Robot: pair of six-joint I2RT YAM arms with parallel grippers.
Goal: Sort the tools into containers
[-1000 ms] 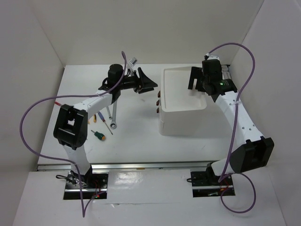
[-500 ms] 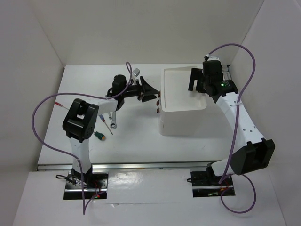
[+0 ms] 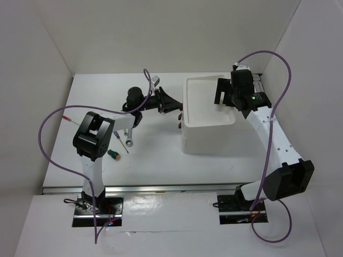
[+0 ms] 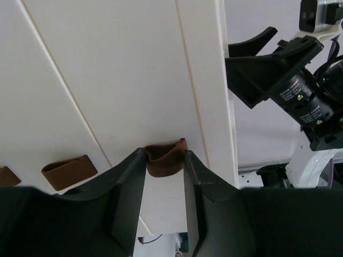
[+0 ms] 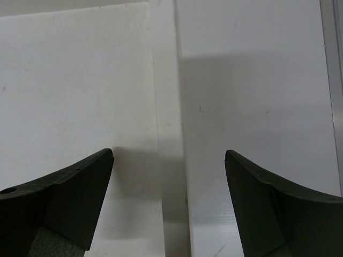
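Observation:
The white box unit [image 3: 209, 140] stands right of centre, with its shallow top tray [image 3: 188, 101] and dark brown drawer knobs [image 3: 178, 125] on its left face. My left gripper [image 3: 176, 107] is against that face. In the left wrist view my left gripper [image 4: 165, 156] has its two fingers closing on either side of one brown knob [image 4: 166, 163], touching it. My right gripper [image 3: 222, 92] hovers open and empty over the tray's right part; it straddles the tray's rim [image 5: 167, 80]. A silver wrench [image 3: 129, 140], a thin screwdriver [image 3: 122, 144] and a green screwdriver [image 3: 112, 154] lie on the table at left.
A red-tipped tool [image 3: 67, 118] lies at the far left near the wall. A second brown knob [image 4: 68, 172] sits beside the first one. White walls close in the table at left, back and right. Purple cables loop over both arms.
My left arm has moved slightly toward the box, and its gripper has gone from partly open to closing around a drawer knob. The right arm has not moved.

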